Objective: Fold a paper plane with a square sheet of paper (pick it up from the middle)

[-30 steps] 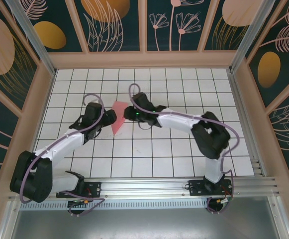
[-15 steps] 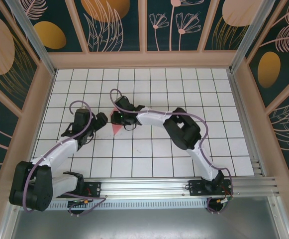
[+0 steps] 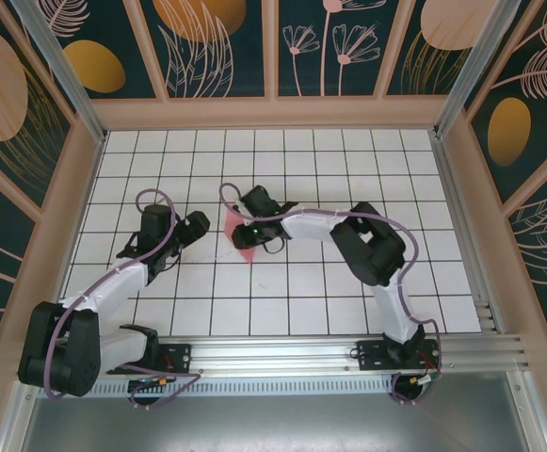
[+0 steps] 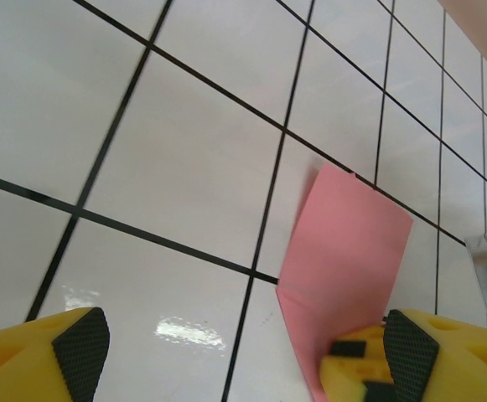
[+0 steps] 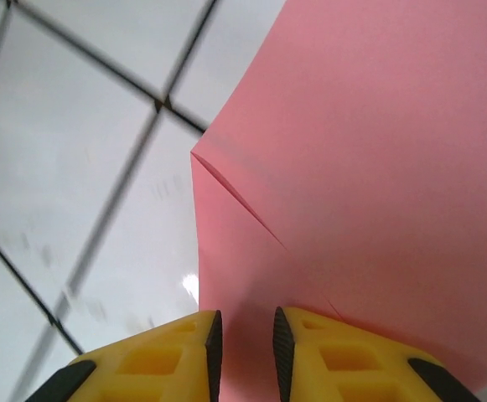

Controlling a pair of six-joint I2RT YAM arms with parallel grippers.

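1. Your right pincer (image 5: 245,343) is slightly open at the pink paper sheet (image 5: 369,167), which stands half-folded on the counter (image 4: 184,159).
2. Your left pincer (image 4: 243,356) is wide open and empty, just beside the sheet.
3. Close the right grip. Bring the left pincer down slowly on the crease and press along it, because I think thin paper slips and tears easily.

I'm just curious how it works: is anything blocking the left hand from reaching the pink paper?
Nothing visible. Only bare white tiles lie between the open left hand and the pink paper, which the right hand is over.
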